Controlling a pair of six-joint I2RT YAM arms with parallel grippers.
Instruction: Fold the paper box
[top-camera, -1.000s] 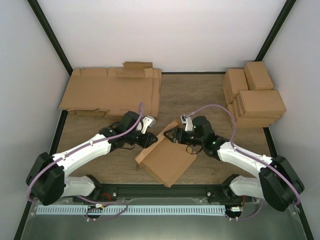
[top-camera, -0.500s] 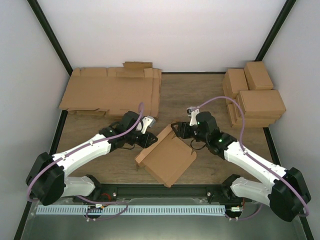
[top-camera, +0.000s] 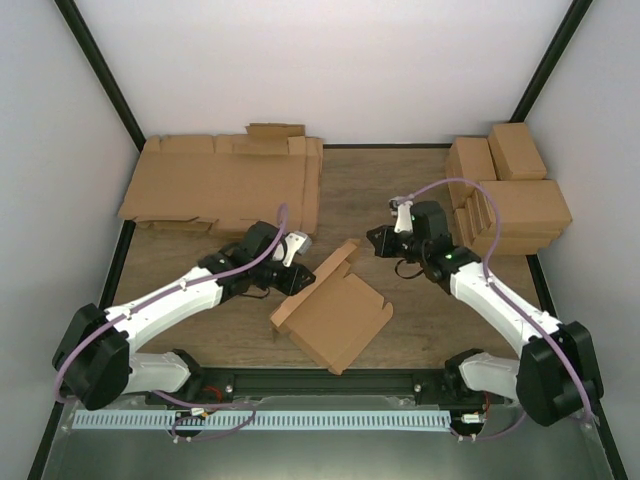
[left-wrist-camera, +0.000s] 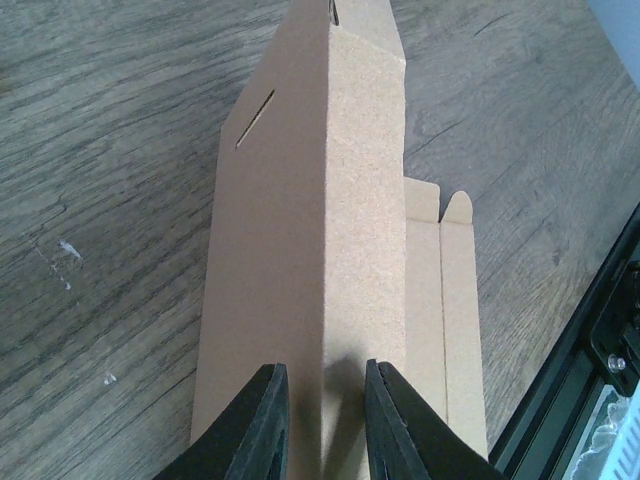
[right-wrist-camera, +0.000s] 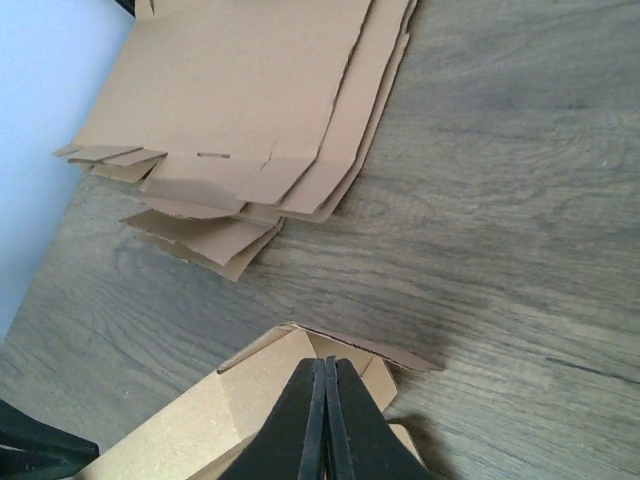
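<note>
Partly folded brown paper box

The paper box pinched in the left jaws is plain brown cardboard with a fine speckle. The tabletop around those jaws is grey-brown wood grain with a few white flecks. Both pairs of jaws are black. The flat sheets beyond the right jaws are the same brown. The arms are white with black joints and purple cables.
</note>
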